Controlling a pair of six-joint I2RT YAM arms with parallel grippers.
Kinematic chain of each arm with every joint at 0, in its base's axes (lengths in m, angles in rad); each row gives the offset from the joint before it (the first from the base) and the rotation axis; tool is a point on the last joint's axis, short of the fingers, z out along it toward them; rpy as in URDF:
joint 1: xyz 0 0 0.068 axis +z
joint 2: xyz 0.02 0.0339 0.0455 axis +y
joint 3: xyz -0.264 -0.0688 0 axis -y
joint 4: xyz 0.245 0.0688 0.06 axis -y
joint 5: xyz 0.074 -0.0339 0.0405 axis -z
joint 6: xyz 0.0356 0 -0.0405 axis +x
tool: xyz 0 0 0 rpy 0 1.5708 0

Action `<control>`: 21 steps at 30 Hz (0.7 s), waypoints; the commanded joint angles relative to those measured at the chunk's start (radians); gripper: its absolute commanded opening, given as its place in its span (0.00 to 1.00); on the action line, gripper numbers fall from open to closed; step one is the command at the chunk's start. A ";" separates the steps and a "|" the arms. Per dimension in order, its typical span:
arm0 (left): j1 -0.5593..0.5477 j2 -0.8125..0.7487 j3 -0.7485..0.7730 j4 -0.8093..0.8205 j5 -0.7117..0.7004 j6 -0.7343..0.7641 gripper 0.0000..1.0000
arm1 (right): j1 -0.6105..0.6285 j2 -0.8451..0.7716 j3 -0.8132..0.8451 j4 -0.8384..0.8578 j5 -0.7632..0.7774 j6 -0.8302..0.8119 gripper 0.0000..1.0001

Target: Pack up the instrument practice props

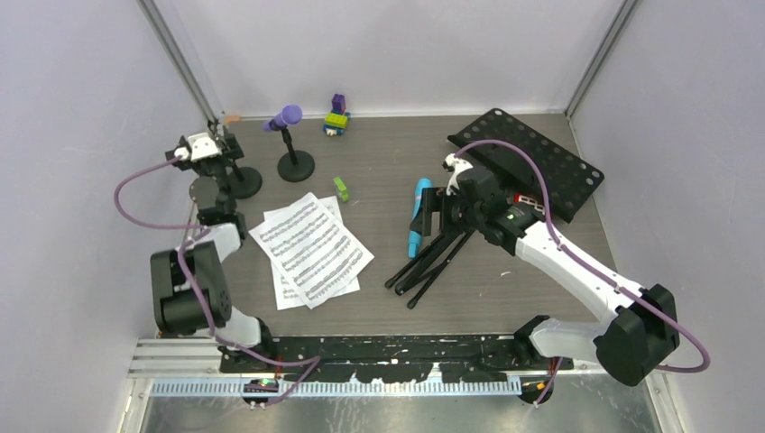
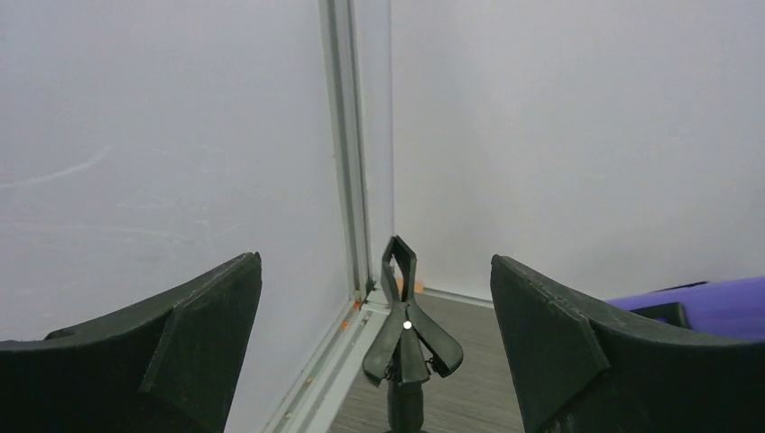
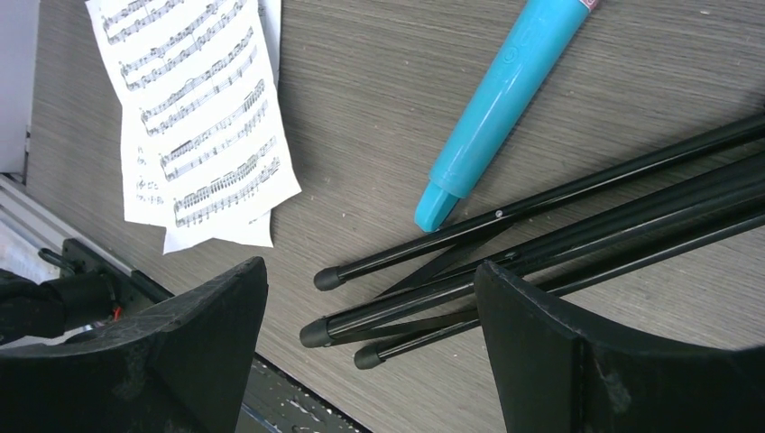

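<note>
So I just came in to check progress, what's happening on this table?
Nothing looks packed yet. The left gripper is open at the clip of the empty mic holder. The right gripper hangs open over the tripod legs of the music rack, beside the cyan microphone lying flat. The purple microphone sits in its holder; sheet-music pages lie loose.

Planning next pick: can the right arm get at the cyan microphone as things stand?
Probably yes: the open right end effector hovers beside the cyan microphone, nothing lies on it; tripod legs crowd only its narrow end.
</note>
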 commanded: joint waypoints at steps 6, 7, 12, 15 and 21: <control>-0.007 -0.439 -0.226 -0.200 -0.002 -0.128 1.00 | 0.004 -0.091 -0.011 -0.005 -0.024 -0.001 0.89; -0.017 -0.486 -0.248 -0.240 0.041 -0.132 1.00 | 0.004 -0.095 -0.014 -0.005 -0.023 0.001 0.89; -0.195 -0.626 -0.339 -0.358 0.094 -0.094 0.98 | 0.004 -0.106 -0.026 -0.006 -0.020 0.011 0.89; -0.338 -0.598 -0.367 -0.360 0.056 -0.083 0.97 | 0.004 -0.112 -0.033 -0.002 -0.023 0.014 0.89; -0.437 -0.292 -0.389 -0.088 -0.073 -0.134 0.98 | 0.004 -0.120 -0.044 0.002 -0.019 0.011 0.89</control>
